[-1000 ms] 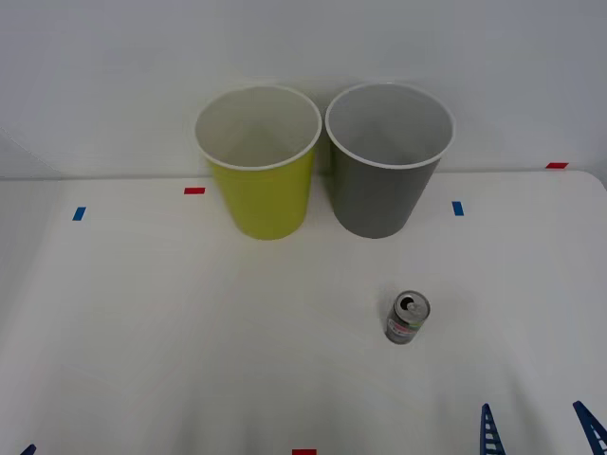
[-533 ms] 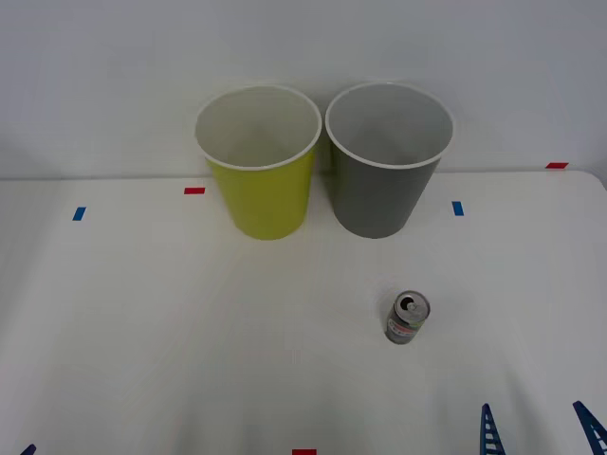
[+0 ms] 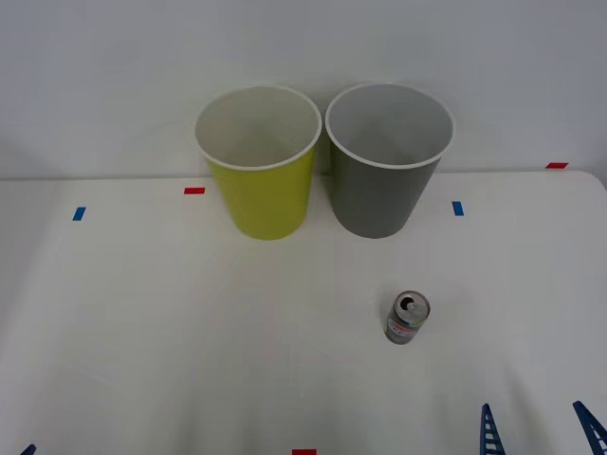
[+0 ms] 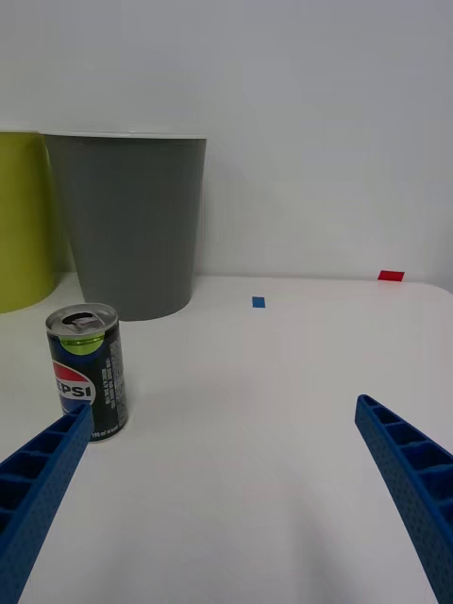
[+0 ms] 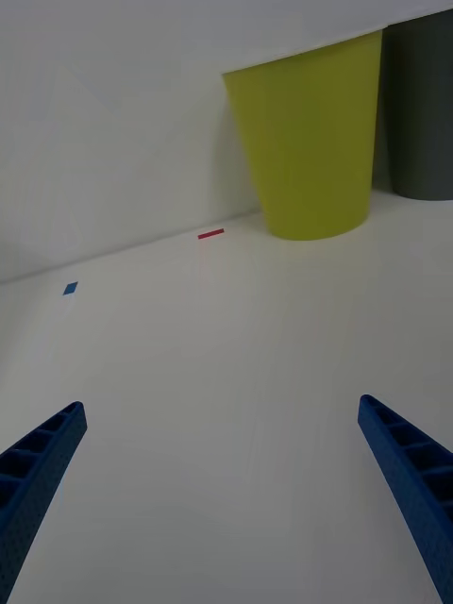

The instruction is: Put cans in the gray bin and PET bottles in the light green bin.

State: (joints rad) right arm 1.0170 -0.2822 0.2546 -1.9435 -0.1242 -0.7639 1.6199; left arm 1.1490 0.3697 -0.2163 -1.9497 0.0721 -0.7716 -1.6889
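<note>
the can [image 3: 408, 318] stands upright on the worktop [image 3: 190, 332] near the gray bin [image 3: 384, 180], just ahead of the right tool [image 4: 222, 444], spread wide.

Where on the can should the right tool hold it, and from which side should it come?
Likely the mid-body of the can, approached level from the robot's side. It stands upright on the table, apart from the gray bin, so its round wall is free all around. The right tool is open and well above the table; the can sits near one of its fingers, so shift sideways to centre first.
</note>
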